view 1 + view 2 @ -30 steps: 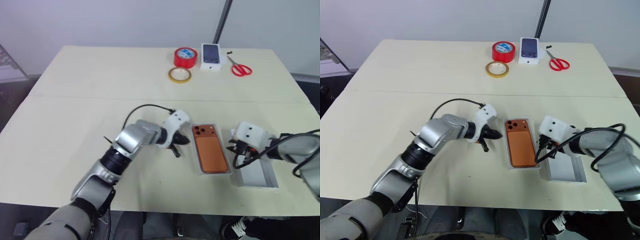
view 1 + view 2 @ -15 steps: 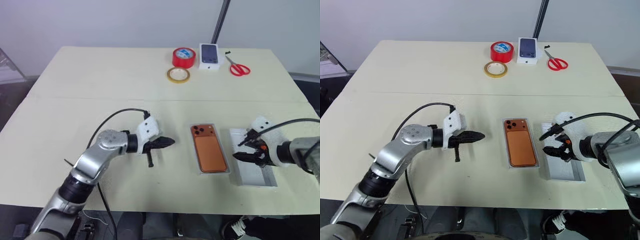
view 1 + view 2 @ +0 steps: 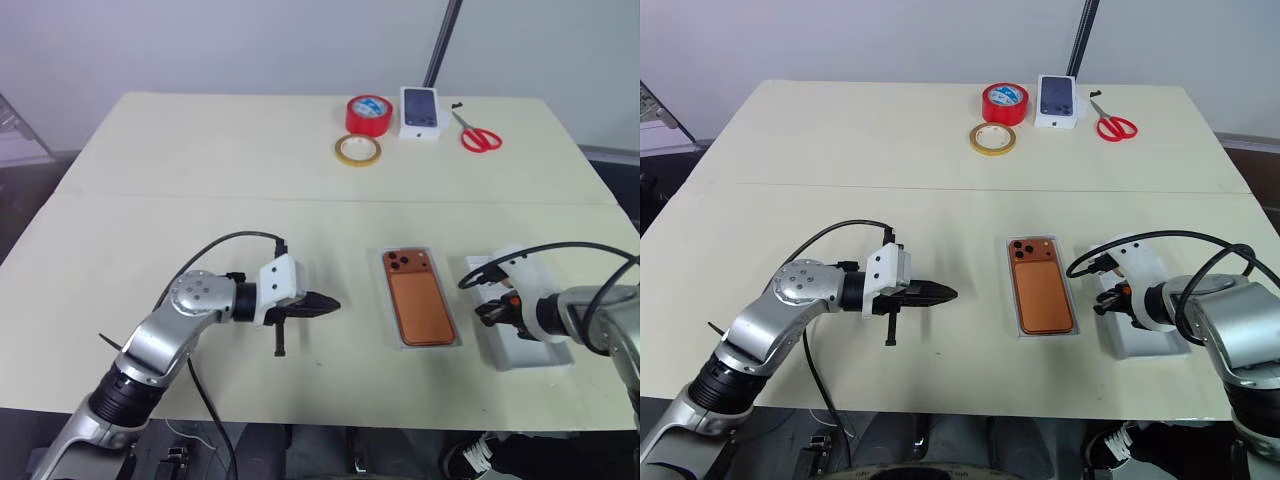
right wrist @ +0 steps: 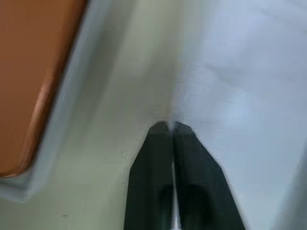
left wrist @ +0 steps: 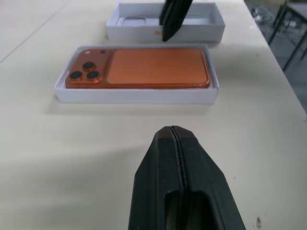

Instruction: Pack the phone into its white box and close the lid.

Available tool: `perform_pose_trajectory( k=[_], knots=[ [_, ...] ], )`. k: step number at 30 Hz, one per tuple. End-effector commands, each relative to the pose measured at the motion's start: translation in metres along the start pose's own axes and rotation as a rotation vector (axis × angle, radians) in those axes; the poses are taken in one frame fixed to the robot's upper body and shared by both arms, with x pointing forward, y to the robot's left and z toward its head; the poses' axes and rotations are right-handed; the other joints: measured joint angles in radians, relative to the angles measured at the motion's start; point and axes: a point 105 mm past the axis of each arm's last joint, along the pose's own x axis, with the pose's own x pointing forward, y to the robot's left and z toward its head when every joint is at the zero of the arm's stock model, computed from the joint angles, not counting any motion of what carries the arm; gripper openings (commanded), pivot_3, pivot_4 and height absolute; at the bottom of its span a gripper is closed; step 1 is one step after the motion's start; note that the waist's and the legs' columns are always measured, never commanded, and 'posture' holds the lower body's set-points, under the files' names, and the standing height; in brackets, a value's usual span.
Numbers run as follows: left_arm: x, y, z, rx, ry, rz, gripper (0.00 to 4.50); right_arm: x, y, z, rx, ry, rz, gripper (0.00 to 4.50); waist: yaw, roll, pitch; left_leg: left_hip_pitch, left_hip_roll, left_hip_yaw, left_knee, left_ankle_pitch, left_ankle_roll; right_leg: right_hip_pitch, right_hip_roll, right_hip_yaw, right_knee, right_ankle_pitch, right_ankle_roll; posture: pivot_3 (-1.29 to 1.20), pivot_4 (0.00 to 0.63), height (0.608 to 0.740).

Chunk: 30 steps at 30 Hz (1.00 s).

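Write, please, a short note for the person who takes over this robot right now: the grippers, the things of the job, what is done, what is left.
Left gripper: shut, empty, over bare table to the left of the white box.
Right gripper: shut on the left wall of the lid, which lies open side up to the right of the box.
The phone lies flat in the white box, camera side up, lenses at the far end.
Done: phone packed.
Left: lift the lid, turn it over, set it on the box and press it closed.
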Motion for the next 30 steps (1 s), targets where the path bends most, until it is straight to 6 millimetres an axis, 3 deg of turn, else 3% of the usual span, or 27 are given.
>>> perform_pose_trajectory(
  k=[1,5,7,11,14,17,22,26,29,30],
  knots=[
    [-0.005,0.005,0.015,0.030,-0.050,0.036,0.00,-0.007,-0.006,0.004,0.032,-0.037,-0.019,0.08,-0.001,0.000,0.000,0.000,0.000,0.000,0.000,0.000,0.000,0.000,0.000,0.000,0.000,0.000,0.000,0.00,0.150,0.740],
    [-0.017,0.023,0.012,-0.003,-0.064,0.146,0.00,-0.025,-0.012,0.041,0.106,-0.224,0.042,0.08,-0.010,0.001,0.000,0.000,0.000,0.000,0.000,0.000,0.000,0.000,0.000,0.000,0.000,0.000,0.000,0.00,0.150,0.740],
    [-0.026,0.035,0.010,-0.032,-0.074,0.222,0.00,-0.040,-0.002,0.065,0.104,-0.342,0.158,0.08,-0.020,0.002,0.001,0.001,0.000,0.001,0.000,0.000,0.000,0.000,0.000,0.000,0.001,0.000,0.000,0.00,0.150,0.740],
    [-0.044,0.056,0.001,-0.066,-0.069,0.349,0.00,-0.061,0.043,0.099,0.046,-0.487,0.494,0.08,-0.027,0.002,0.001,0.001,0.003,0.001,-0.002,0.000,0.000,-0.001,0.002,0.000,0.000,0.000,0.000,0.00,0.150,0.740],
    [-0.052,0.062,-0.003,-0.067,-0.054,0.388,0.00,-0.064,0.076,0.115,0.068,-0.516,0.725,0.08,-0.025,0.002,0.001,0.000,0.003,0.001,-0.002,0.000,0.000,-0.001,0.003,0.000,0.000,0.000,0.000,0.00,0.150,0.740],
    [-0.053,0.063,-0.002,-0.063,-0.052,0.389,0.00,-0.065,0.113,0.122,0.163,-0.498,0.891,0.08,-0.020,0.001,0.001,-0.001,0.002,0.002,0.000,0.000,0.001,-0.001,0.001,0.000,0.001,0.000,0.000,0.00,0.150,0.740],
    [-0.050,0.057,0.002,-0.051,-0.057,0.369,0.00,-0.042,0.144,0.121,0.302,-0.451,0.980,0.08,-0.025,0.000,0.001,-0.002,0.002,0.002,0.002,-0.001,0.002,-0.001,0.000,0.000,0.001,0.000,0.000,0.00,0.150,0.740],
    [-0.045,0.050,0.003,-0.059,-0.059,0.343,0.00,-0.017,0.149,0.116,0.482,-0.420,0.935,0.08,-0.024,0.000,0.001,-0.002,0.003,0.001,0.001,-0.001,0.002,-0.002,0.001,0.000,0.001,0.000,0.000,0.00,0.150,0.740],
    [-0.034,0.040,0.003,-0.067,-0.062,0.303,0.00,0.000,0.138,0.109,0.604,-0.392,0.835,0.08,-0.023,0.000,0.001,-0.002,0.003,0.002,0.001,-0.001,0.002,-0.003,0.001,0.001,0.002,0.000,0.000,0.00,0.150,0.740],
    [-0.029,0.037,0.003,-0.072,-0.066,0.284,0.00,0.000,0.132,0.109,0.618,-0.396,0.815,0.31,-0.021,0.000,0.001,-0.002,0.003,0.002,0.001,-0.001,0.002,-0.003,0.001,0.001,0.002,0.000,0.000,0.00,0.150,0.740]
  ],
)
